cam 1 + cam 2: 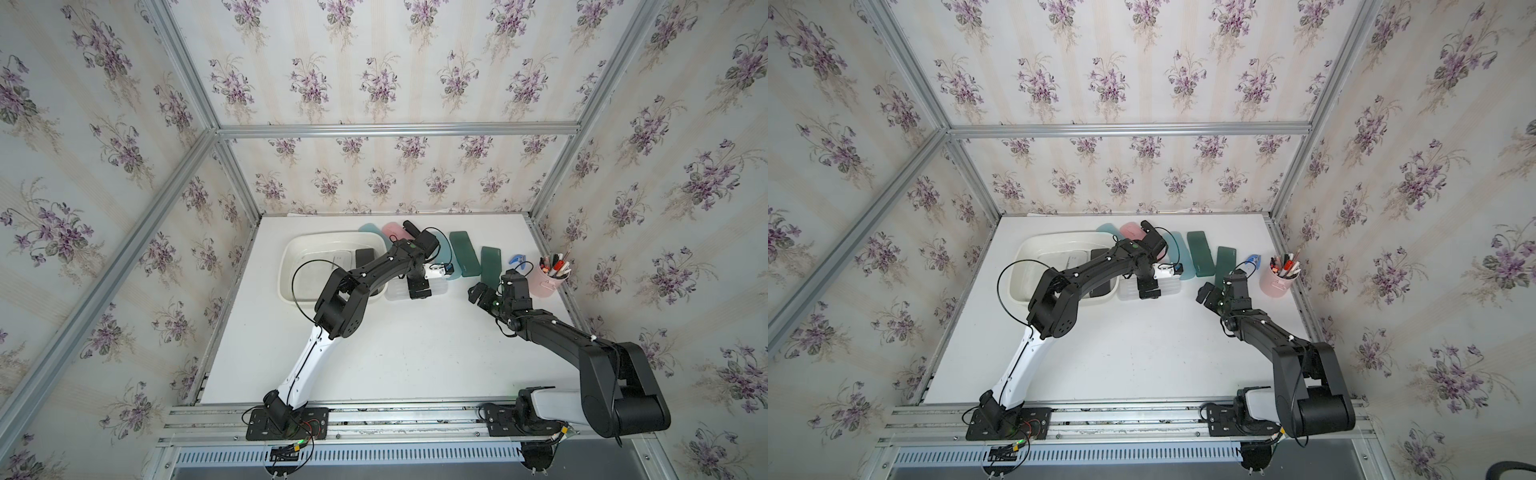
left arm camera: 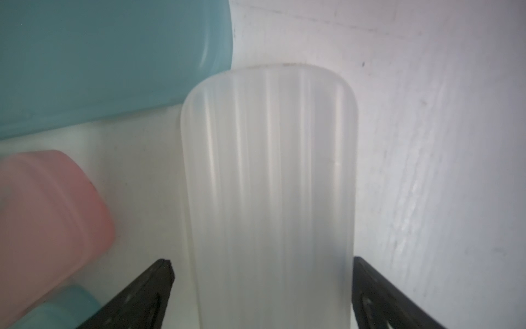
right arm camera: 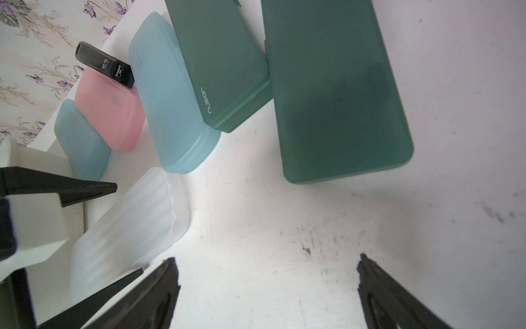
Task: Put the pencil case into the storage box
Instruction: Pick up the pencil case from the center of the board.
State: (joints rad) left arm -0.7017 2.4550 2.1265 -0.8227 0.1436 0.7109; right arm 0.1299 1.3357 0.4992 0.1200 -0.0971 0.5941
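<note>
Violet-sprigged wallpaper all round, a white tabletop (image 1: 395, 353) below, and we start at the left with the storage box (image 1: 291, 266), a shallow white tub with a dark item (image 1: 365, 254) lying inside, partly behind the arm. Just beside its right rim sits the pencil case (image 1: 438, 287), flat on the table. The left gripper (image 2: 262, 263) is right over it, jaws spread wide with one finger down each long side, not closed on it. Look at it in the left wrist view: frosted, see-through white plastic, long and narrow, with a rounded end and lengthwise ribs along the lid. My read is that it's light, hollow and fairly stiff, though thin walls like these could flex or pop open under a hard squeeze. The smooth sides look slippery too. A firm but modest pinch across the narrow width, near mid-length so it won't tip, seems the sensible hold, and that's about where the fingers stand. Moving right, a spare row behind: a pale blue case (image 3: 82, 139), a pink case (image 3: 111, 111), a longer blue case (image 3: 170, 99), a dark green case (image 3: 222, 57) overlapping it, and a second green case (image 3: 338, 94) lying flat. Then the right gripper (image 3: 266, 259), jaws wide, gripping nothing, over bare table. Far right, a pink pen cup (image 1: 550, 282) bristling with pens.
</note>
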